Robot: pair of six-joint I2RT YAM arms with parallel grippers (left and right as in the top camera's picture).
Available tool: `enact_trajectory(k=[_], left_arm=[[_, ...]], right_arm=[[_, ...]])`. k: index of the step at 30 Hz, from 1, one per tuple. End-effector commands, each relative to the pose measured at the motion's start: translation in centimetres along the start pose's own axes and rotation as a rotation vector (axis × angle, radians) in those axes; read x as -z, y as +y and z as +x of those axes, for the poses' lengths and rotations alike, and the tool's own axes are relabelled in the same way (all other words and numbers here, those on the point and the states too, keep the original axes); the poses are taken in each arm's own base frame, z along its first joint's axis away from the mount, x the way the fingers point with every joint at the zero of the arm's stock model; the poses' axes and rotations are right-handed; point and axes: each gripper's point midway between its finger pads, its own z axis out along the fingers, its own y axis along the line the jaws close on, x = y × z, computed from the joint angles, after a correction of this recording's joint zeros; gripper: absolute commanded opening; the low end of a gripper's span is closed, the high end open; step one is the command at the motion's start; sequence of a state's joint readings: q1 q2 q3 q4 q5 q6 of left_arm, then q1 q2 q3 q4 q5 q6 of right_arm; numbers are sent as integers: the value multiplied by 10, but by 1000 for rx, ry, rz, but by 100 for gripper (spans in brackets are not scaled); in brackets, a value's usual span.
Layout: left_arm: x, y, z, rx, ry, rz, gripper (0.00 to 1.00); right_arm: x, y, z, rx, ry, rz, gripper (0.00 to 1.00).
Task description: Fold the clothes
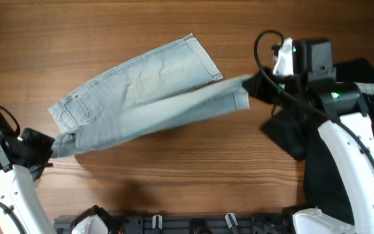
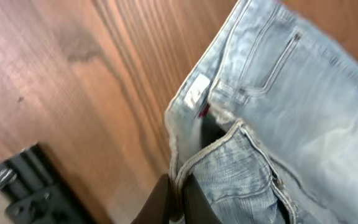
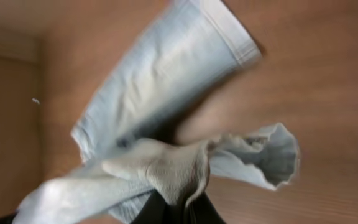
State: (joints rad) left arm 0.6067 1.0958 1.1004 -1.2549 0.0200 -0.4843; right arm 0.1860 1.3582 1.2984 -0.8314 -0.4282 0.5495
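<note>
Overhead, the jeans [image 1: 141,91] stretch slantwise between my two grippers. My left gripper [image 1: 47,148] is clamped on a corner of the waistband [image 1: 62,140], and my right gripper [image 1: 255,84] pinches the cuff [image 1: 239,96] of one leg. I judge this hold keeps that leg taut and lifted so I can lay it over the other leg, which lies flat on the table [image 1: 109,26] just beyond it. Bare wood spreads past both grippers, so there is room to carry the leg across. A black garment [image 1: 291,140] lies behind and under my right gripper, near enough to snag if I draw back.

From my left wrist, the waistband [image 2: 185,155] runs straight down into my left gripper [image 2: 180,202], nipped between the dark fingers. The pocket stitching lies ahead of them. Left of my fingers is open wood, then a black rail [image 2: 30,186] at the table's edge.

From my right wrist, the cuff [image 3: 179,168] is bunched in my closed right gripper [image 3: 179,210], its hem gaping open to the right of my fingers. The other leg lies flat ahead, with its hem edge clear of me.
</note>
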Motion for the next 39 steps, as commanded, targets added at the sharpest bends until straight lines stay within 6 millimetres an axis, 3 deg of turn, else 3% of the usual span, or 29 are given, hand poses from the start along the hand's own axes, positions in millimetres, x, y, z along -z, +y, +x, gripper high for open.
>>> enact_trajectory(k=[1,5,8,10,12,18,19,20,21,22,23,24,25,26,27,29,31,32,36,39], left_arm=[[2,4,-34,27,-128,-58,4],[-15,-11,-58,27,-161,-34,4],[-33,-34,-73,2,-172,13,4],[-45,-48,-79,-23,-178,30,4],[-68,-67,-83,-63,-170,30,5],[-99,-58,-88,-75,-161,-86,4],[-102,-55,-91,-74,-176,-110,5],[-102,-55,-94,-69,-185,-109,6],[-102,-57,-96,-68,-195,-102,7],[-101,-61,-100,-65,-214,-88,11],[-100,-64,-105,-63,-233,-74,18],[-100,-66,-107,-62,-244,-66,27],[-100,-68,-109,-62,-250,-57,47],[-100,-71,-108,-73,-244,-43,59],[-101,-72,-105,-116,-227,-38,63],[-102,-68,-98,-130,-196,-53,80],[-104,-66,-89,-129,-152,-53,80],[-105,-67,-81,-132,-117,-42,75],[-107,-73,-46,-141,48,30,35],[-109,-75,-36,-162,73,30,33]], right_arm=[[-35,-1,-32,-48,-26,-40,4],[-96,-7,-49,-83,7,-116,4],[-126,-2,-68,-65,-23,-208,4],[-140,-8,-70,-105,-22,-211,4],[-163,-19,-61,-134,18,-192,5],[-184,-10,-58,-85,17,-237,12],[-184,-5,-63,-65,-7,-255,23],[-184,-2,-68,-37,-30,-266,41],[-183,1,-73,-10,-54,-276,70],[-182,5,-79,19,-83,-287,88],[-180,6,-83,40,-100,-294,100],[-180,3,-83,34,-95,-294,99],[-180,-1,-80,21,-77,-285,99],[-181,-5,-76,9,-58,-270,100],[-183,-11,-69,18,-33,-249,99],[-185,-21,-56,36,17,-209,99],[-187,-40,-36,54,88,-127,99],[-187,-55,-24,73,129,-63,99],[-183,-95,3,156,225,127,99],[-190,-102,5,190,232,136,93]])
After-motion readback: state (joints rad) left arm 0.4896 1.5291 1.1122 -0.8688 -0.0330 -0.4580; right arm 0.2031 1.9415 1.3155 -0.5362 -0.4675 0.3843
